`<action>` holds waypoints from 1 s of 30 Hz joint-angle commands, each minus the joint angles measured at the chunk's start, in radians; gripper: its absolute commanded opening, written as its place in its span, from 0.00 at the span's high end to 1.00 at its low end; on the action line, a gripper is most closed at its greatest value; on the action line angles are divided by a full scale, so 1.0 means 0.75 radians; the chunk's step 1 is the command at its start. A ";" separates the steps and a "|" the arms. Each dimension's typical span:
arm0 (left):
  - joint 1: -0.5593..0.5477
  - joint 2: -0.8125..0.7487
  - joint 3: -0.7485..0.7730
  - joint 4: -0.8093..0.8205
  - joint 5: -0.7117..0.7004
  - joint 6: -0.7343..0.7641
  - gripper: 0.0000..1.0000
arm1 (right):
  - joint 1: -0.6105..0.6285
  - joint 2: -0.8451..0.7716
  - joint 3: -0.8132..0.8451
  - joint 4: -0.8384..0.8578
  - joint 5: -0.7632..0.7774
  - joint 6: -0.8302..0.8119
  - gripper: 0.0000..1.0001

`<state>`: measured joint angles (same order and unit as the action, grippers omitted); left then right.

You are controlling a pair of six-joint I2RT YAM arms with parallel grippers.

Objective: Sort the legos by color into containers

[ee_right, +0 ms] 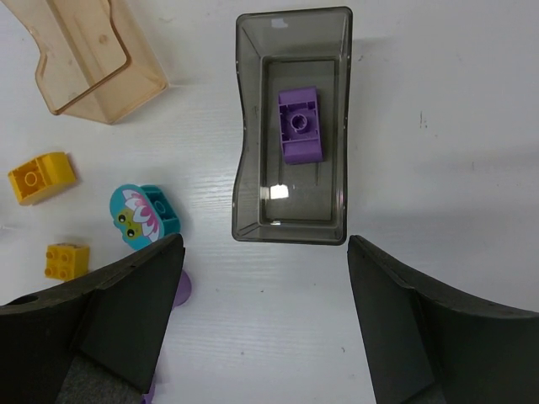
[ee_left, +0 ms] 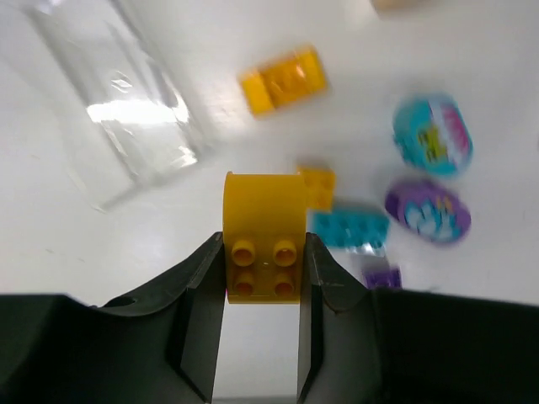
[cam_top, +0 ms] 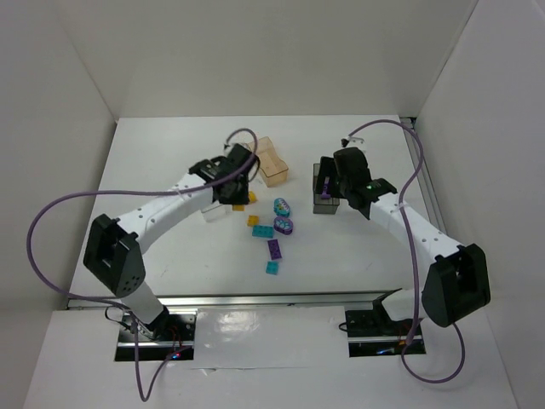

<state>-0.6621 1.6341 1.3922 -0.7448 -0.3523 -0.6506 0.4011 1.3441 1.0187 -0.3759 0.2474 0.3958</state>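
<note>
Nearest, the left tool (ee_left: 263, 282) is clamped on a yellow plastic brick (ee_left: 263, 223) above the white bench (ee_left: 67, 227), while the right tool (ee_right: 263, 261) hangs with jaws wide apart over a dark smoky grey bin (ee_right: 244, 126) holding a purple brick (ee_right: 300, 126), with white walls (cam_top: 255, 51) beyond.

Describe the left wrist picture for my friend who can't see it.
The left end effector pinches a yellow brick between its black fingers. Beyond it on the white table lie a clear bin, more bricks and two oval pieces.
</note>
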 commanded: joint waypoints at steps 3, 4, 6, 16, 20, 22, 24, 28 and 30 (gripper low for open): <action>0.303 0.075 0.154 -0.087 -0.033 0.045 0.73 | 0.005 -0.092 -0.010 0.019 -0.015 0.004 0.14; 0.330 0.095 0.172 -0.087 0.005 0.059 0.73 | 0.005 -0.093 -0.010 0.019 -0.015 0.004 0.14; 0.387 0.134 0.203 -0.075 0.005 0.060 0.73 | 0.005 -0.093 -0.010 0.019 -0.015 0.004 0.14; 0.480 0.276 0.295 -0.034 0.061 0.076 0.00 | 0.005 -0.066 -0.010 0.019 -0.027 -0.008 0.14; 0.372 0.233 0.261 -0.005 -0.007 0.127 0.03 | 0.005 -0.066 -0.035 0.019 -0.027 -0.008 0.14; 0.318 0.233 0.242 0.038 -0.007 0.168 0.04 | 0.005 -0.054 -0.035 0.033 -0.039 0.004 0.14; 0.251 0.259 0.242 0.066 0.009 0.209 0.04 | 0.005 -0.042 -0.035 0.033 -0.039 0.004 0.14; 0.175 0.378 0.299 0.093 0.050 0.268 0.04 | 0.005 -0.041 -0.047 0.033 -0.039 0.004 0.14; 0.151 0.433 0.338 0.081 0.038 0.290 0.04 | 0.005 -0.041 -0.047 0.033 -0.039 0.004 0.14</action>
<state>-0.5457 1.8973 1.6001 -0.7010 -0.3229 -0.4950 0.4011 1.3159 0.9886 -0.3763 0.2203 0.3958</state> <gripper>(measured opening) 0.963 0.854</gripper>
